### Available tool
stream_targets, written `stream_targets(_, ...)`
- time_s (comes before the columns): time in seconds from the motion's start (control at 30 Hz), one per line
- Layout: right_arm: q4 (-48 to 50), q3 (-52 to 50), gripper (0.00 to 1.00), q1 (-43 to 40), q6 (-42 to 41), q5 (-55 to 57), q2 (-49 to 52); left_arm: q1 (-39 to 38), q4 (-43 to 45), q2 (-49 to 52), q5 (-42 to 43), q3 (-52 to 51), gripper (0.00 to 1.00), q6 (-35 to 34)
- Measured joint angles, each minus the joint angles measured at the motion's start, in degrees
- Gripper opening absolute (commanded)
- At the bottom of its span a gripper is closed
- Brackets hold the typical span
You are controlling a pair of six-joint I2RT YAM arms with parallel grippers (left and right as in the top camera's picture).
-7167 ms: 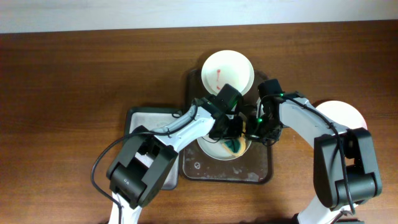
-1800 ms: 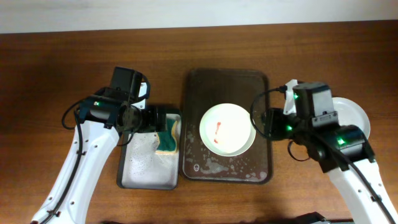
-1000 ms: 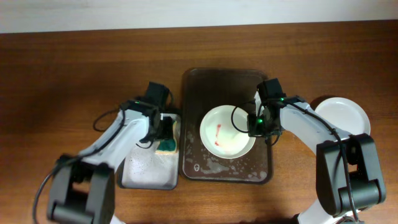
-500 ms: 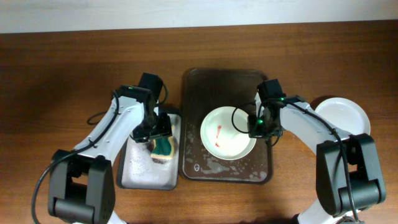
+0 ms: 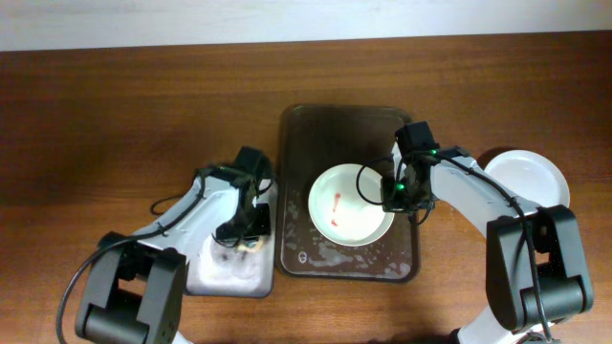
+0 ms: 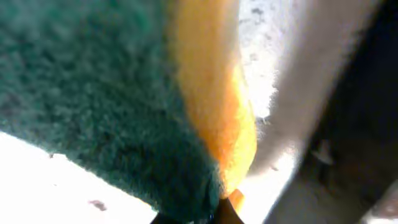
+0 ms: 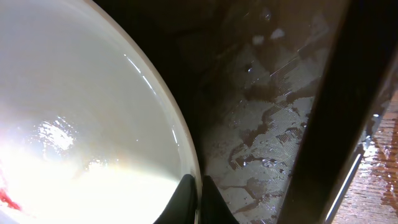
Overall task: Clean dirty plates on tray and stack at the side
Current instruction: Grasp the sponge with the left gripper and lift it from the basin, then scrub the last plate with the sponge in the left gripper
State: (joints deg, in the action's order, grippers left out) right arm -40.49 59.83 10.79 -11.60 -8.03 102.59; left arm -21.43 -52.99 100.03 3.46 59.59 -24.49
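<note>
A white plate (image 5: 349, 203) with a red streak lies on the dark brown tray (image 5: 320, 129). My right gripper (image 5: 392, 194) is shut on the plate's right rim; the right wrist view shows the fingertips (image 7: 198, 198) pinching the plate's edge (image 7: 93, 112) over the wet tray floor (image 7: 261, 124). A clean white plate (image 5: 526, 180) lies on the table at the right. My left gripper (image 5: 244, 234) is shut on a green and yellow sponge (image 6: 124, 93), pressed into the light grey tray (image 5: 206, 182); the sponge fills the left wrist view.
The grey tray floor (image 6: 37, 186) is wet and foamy. Soapy water lies on the brown tray's front part (image 5: 330, 256). The table's back edge meets a white wall (image 5: 306, 19).
My left gripper has moved left from the brown tray to the grey tray with the sponge. The right gripper and the streaked plate have stayed where they were.
</note>
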Motion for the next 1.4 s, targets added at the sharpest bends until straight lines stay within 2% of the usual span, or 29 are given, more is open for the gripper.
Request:
stream_targets(0.07,-0.2,0.0,0.04,0.0,0.0,0.0,0.0,-0.2,-7.0,0.3,-0.2,5.8,0.67,1.2)
stream_targets(0.17,-0.2,0.0,0.04,0.0,0.0,0.0,0.0,-0.3,-8.6,0.3,-3.7,13.0,0.70,1.7)
stream_targets(0.27,-0.2,0.0,0.04,0.0,0.0,0.0,0.0,0.7,-3.9,0.3,-5.9,12.2,0.68,1.8)
stream_targets(0.33,-0.2,0.0,0.04,0.0,0.0,0.0,0.0,1.6,1.2,0.2,-6.7,9.6,0.53,1.7)
stream_targets(0.4,-0.2,0.0,0.04,0.0,0.0,0.0,0.0,1.6,6.9,0.2,-6.5,5.3,0.29,1.7)
stream_targets(0.43,-0.2,0.0,0.04,0.0,0.0,0.0,0.0,1.6,10.4,0.2,-6.3,3.1,0.01,1.5)
stream_targets(0.5,-0.3,0.0,0.04,0.0,-0.1,0.0,0.0,1.7,15.1,0.0,-6.3,-0.7,0.00,1.4)
stream_targets(0.57,-0.3,0.0,0.04,0.0,-0.3,0.0,0.0,1.6,15.4,-0.2,-6.3,-1.2,0.00,1.5)
stream_targets(0.6,-0.3,0.0,0.04,0.0,-0.4,0.0,0.0,1.6,14.8,-0.2,-6.3,-0.9,0.15,1.6)
stream_targets(0.63,-0.3,0.0,0.04,0.0,-0.5,0.0,0.0,1.6,12.7,-0.1,-6.3,0.2,0.35,2.0)
stream_targets(0.7,-0.6,0.0,0.04,0.0,-0.5,0.0,0.0,1.6,5.2,0.3,-5.9,5.3,0.59,3.8)
stream_targets(0.77,-0.7,0.0,0.04,0.0,-0.6,0.0,0.0,1.6,-0.8,0.4,-5.6,12.4,0.66,5.3)
stream_targets(0.83,-0.9,0.0,0.04,0.0,-0.7,0.0,0.0,1.6,-4.9,0.3,-5.0,16.9,0.66,6.1)
stream_targets(0.9,-0.9,0.0,0.04,0.0,-0.7,0.0,0.0,1.6,-9.4,0.3,-3.4,17.7,0.58,6.1)
stream_targets(1.0,-1.2,0.1,0.04,0.0,-0.7,0.0,0.0,1.6,-8.6,0.2,-2.0,14.0,0.44,3.8)
stream_targets(1.03,-1.3,0.1,0.04,0.0,-0.7,0.0,0.0,1.6,-6.3,0.3,-1.8,11.1,0.36,3.2)
stream_targets(1.1,-1.4,0.2,0.04,0.0,-0.7,0.0,0.0,1.6,1.7,0.3,-0.6,2.9,0.05,1.6)
stream_targets(1.13,-1.5,0.2,0.04,0.0,-0.7,0.0,0.0,1.6,5.8,0.1,-0.2,-0.7,0.00,1.1)
stream_targets(1.17,-1.5,0.2,0.04,0.0,-0.7,0.0,0.0,1.7,9.3,-0.5,0.3,-3.5,0.00,0.8)
stream_targets(1.27,-1.5,0.2,0.04,0.0,-0.7,0.0,0.0,1.8,11.2,-1.5,0.2,-5.0,0.00,0.7)
stream_targets(1.4,-1.5,0.2,0.04,0.0,-0.7,0.0,0.0,1.8,3.3,-0.2,-0.3,0.2,0.00,1.6)
